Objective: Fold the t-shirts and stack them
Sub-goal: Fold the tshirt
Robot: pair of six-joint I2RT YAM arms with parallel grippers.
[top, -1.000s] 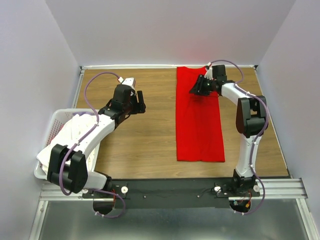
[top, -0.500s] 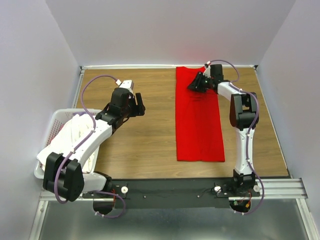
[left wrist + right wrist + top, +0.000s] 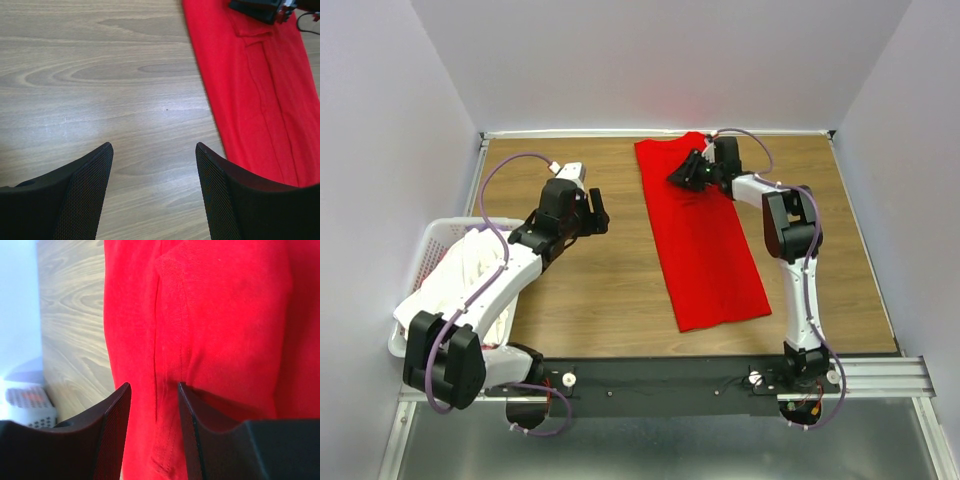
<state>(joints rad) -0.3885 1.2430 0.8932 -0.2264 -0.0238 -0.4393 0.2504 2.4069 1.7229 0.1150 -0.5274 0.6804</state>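
Note:
A bright red t-shirt point(image 3: 705, 240), folded into a long strip, lies slanted on the wooden table, its top end toward the back centre. My right gripper point(image 3: 682, 175) sits on that top end; in the right wrist view point(image 3: 154, 386) its part-open jaws press on the red cloth point(image 3: 225, 315). My left gripper point(image 3: 595, 210) hovers open and empty over bare wood left of the shirt; the left wrist view point(image 3: 154, 150) shows the shirt's edge point(image 3: 260, 90) to its right. White t-shirts point(image 3: 470, 270) lie piled in the basket.
A white plastic laundry basket point(image 3: 420, 260) hangs at the table's left edge, under the left arm; its corner shows in the right wrist view point(image 3: 30, 405). Grey walls close in the back and both sides. Bare wood lies between the arms.
My right gripper has moved left along the back, dragging the shirt's top end with it, so the strip now slants. The left gripper has barely shifted.

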